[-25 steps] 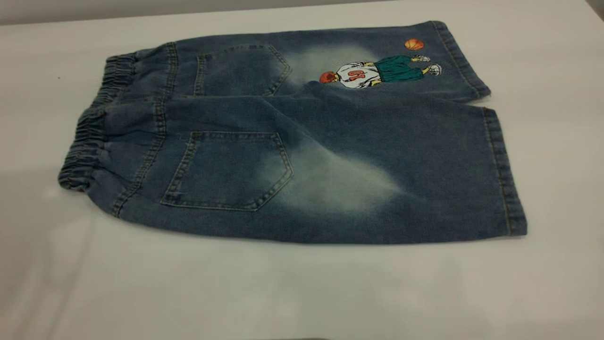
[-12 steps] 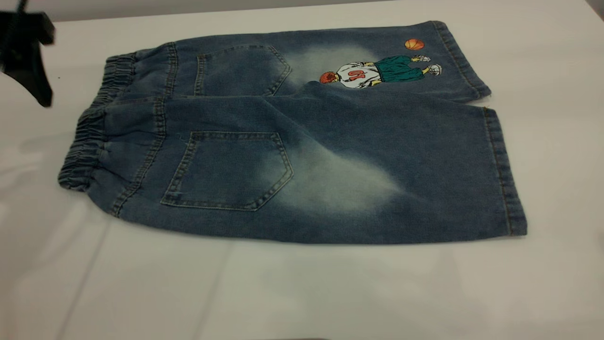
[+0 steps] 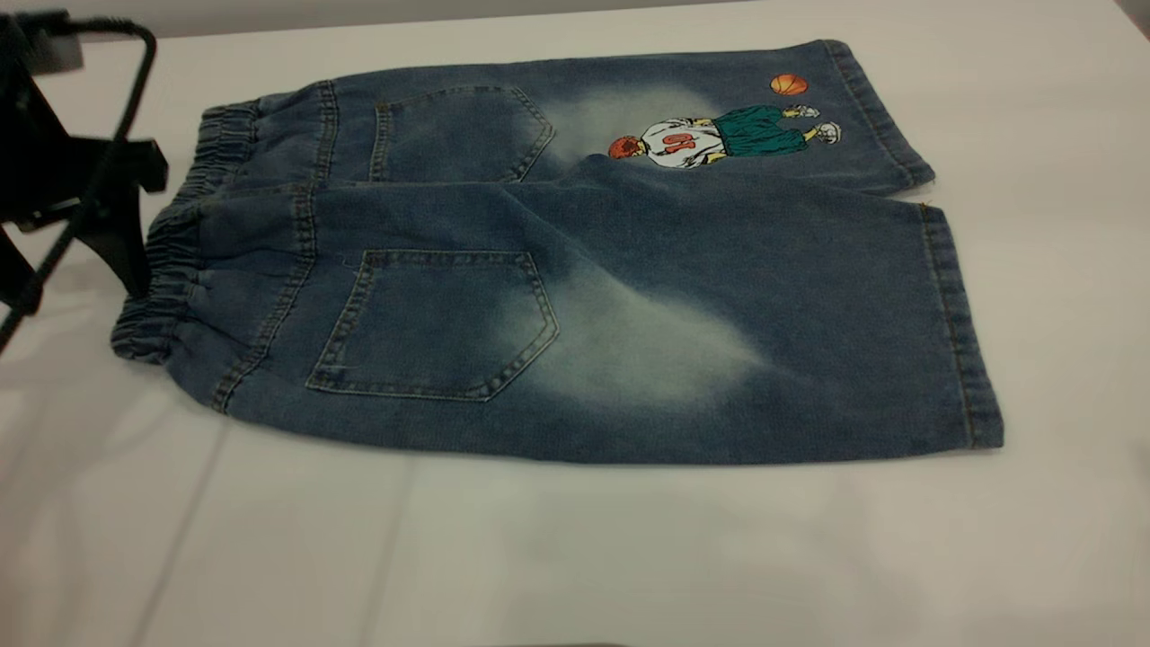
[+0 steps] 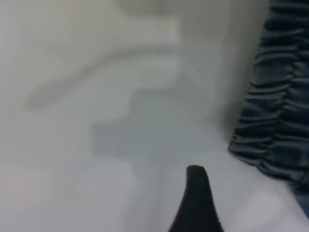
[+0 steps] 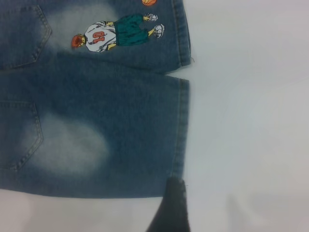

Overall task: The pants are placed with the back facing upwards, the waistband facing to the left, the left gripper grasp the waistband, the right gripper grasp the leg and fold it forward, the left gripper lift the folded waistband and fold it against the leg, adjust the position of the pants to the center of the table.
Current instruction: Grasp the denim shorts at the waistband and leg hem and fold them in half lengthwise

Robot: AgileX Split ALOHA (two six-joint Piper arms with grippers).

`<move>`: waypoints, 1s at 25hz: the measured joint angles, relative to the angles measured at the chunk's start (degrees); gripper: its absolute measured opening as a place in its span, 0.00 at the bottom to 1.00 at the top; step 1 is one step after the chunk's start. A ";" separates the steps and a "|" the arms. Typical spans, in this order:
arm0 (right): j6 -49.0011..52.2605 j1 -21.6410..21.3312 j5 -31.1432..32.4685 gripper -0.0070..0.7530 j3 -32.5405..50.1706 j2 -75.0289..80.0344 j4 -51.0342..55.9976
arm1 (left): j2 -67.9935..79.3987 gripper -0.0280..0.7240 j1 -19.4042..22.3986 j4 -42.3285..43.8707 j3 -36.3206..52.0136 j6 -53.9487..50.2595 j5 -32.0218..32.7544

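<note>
The blue denim pants (image 3: 575, 270) lie flat on the white table (image 3: 575, 557), back pockets up. The puckered waistband (image 3: 166, 270) is at the left. The plain leg (image 3: 809, 341) with its pale patch is the nearer one, and the printed leg (image 3: 719, 135) lies behind it. My left gripper (image 3: 76, 283) hangs open just left of the waistband (image 4: 280, 111); its one visible finger (image 4: 195, 203) is over bare table. My right gripper (image 5: 193, 203) is out of the exterior view. One finger (image 5: 173, 203) sits at the hem corner of the plain leg (image 5: 120, 135), the other unseen.
A thin black cable (image 3: 135, 99) loops from the left gripper down past the table's left side. Bare tabletop runs in front of the pants (image 3: 629, 575) and to the right of the hems (image 5: 251, 121).
The left gripper came into the exterior view at the upper left and dropped down and right to the waistband's edge. The pants have not moved.
</note>
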 joint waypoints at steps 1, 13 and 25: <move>0.00 0.00 0.00 0.78 0.00 0.00 0.00 | 0.59 0.72 0.00 0.00 0.00 0.00 -0.15; -0.06 0.00 -0.17 0.78 0.00 0.00 0.00 | 6.11 0.72 -0.26 -4.86 -0.27 1.62 -5.46; -1.22 0.00 -0.24 0.78 -0.12 0.00 0.15 | 8.35 0.50 -0.50 -6.52 -0.86 2.14 -7.16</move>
